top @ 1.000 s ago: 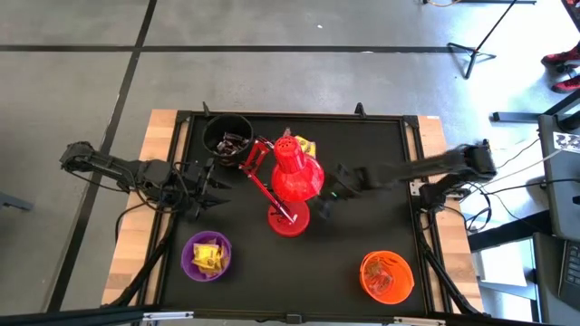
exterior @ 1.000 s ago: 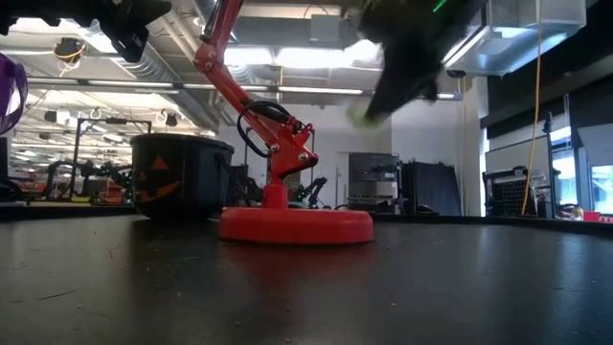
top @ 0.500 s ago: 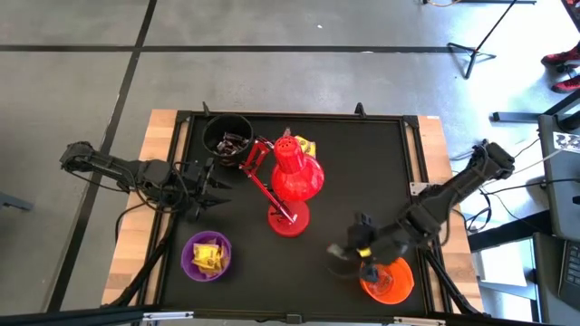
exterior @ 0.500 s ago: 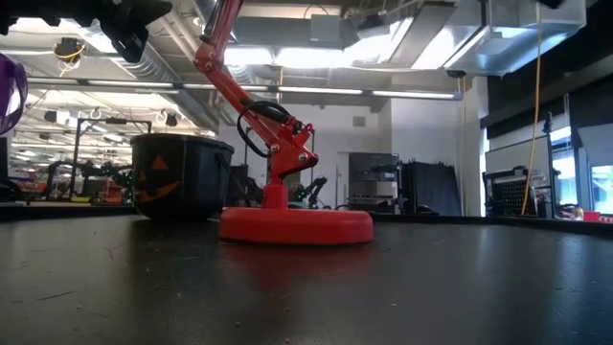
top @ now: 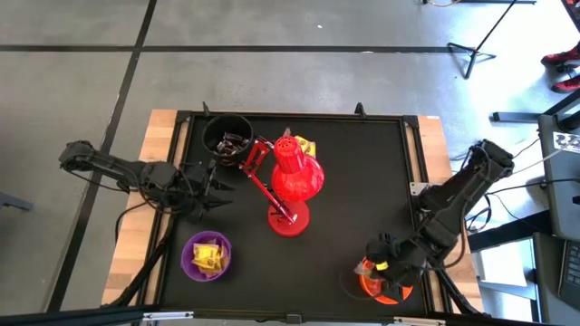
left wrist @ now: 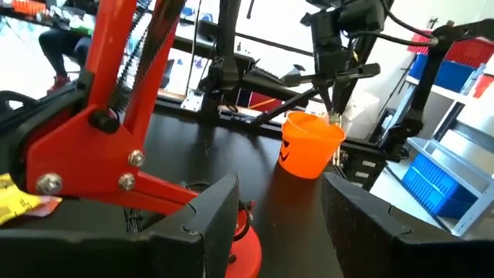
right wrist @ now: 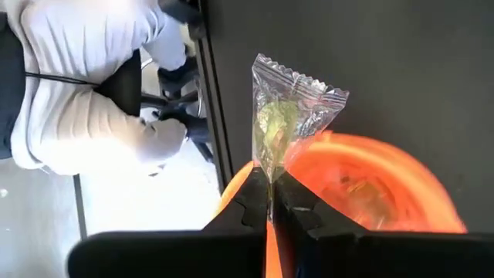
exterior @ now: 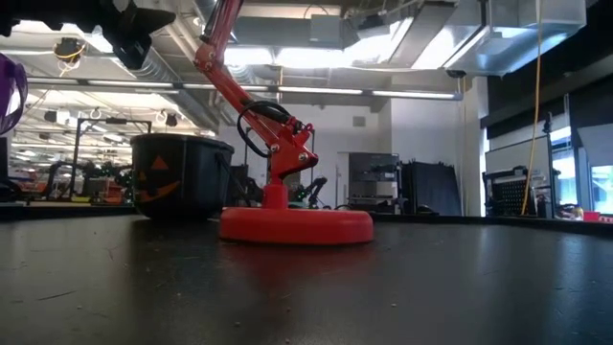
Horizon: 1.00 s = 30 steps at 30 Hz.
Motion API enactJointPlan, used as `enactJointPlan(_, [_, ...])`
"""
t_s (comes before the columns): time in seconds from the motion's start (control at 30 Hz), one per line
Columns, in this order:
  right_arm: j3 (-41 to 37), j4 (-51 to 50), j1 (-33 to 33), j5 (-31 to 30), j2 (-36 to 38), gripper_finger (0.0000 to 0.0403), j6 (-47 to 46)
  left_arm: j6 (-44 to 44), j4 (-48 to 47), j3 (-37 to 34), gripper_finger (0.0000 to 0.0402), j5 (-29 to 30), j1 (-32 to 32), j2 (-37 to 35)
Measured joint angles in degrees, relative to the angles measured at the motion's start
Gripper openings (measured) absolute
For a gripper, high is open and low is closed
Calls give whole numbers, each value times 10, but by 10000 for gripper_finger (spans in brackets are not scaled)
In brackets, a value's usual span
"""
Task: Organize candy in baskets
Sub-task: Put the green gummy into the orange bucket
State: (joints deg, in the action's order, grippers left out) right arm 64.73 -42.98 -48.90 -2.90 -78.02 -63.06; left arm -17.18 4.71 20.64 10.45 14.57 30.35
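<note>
My right gripper [top: 368, 269] hovers over the orange bucket [top: 388, 279] at the table's near right corner, shut on a clear-wrapped greenish candy [right wrist: 284, 116]. The left wrist view shows it pointing down above that bucket [left wrist: 309, 147]. My left gripper [top: 214, 189] waits open near the table's left edge, between the black bucket [top: 227, 136] and the purple bucket [top: 207, 255]. The purple bucket holds yellow candies and the black one holds dark ones. One yellow candy [top: 304, 145] lies on the table behind the red lamp's head. My right gripper pinches the clear wrapper by one crimped end [right wrist: 270, 176] between its two fingertips [right wrist: 251, 197]. It comes from above, pointing down. The candy is lifted clear and hangs beyond the fingertips, over the orange bucket's rim [right wrist: 386, 166].
A red desk lamp [top: 292, 181] stands mid-table, its round base [exterior: 295, 225] on the black mat and its arm leaning toward the black bucket [exterior: 180, 177]. Bare mat lies between the lamp and the orange bucket. Something white and padded [right wrist: 85, 85] shows beyond the table's edge.
My right gripper has swung from beside the lamp at mid-table toward the near right corner, carrying the candy, and now hangs over the orange bucket. It has left the low view.
</note>
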Motion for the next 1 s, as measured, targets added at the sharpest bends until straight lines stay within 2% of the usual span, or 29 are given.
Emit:
enactJointPlan(0.2, [0, -47, -27, 3, 0, 3, -76, -8, 0, 0, 174, -4, 0, 24])
enactJointPlan(0.27, [0, -48, -29, 23, 0, 3, -89, -12, 0, 0, 174, -5, 0, 31])
enactJointPlan(0.4, [0, -37, -29, 51, 0, 3, -87, -18, 0, 0, 174, -7, 4, 40])
enactJointPlan(1.0, [0, -33, -28, 51, 0, 3, -85, -22, 0, 0, 174, -9, 28, 42])
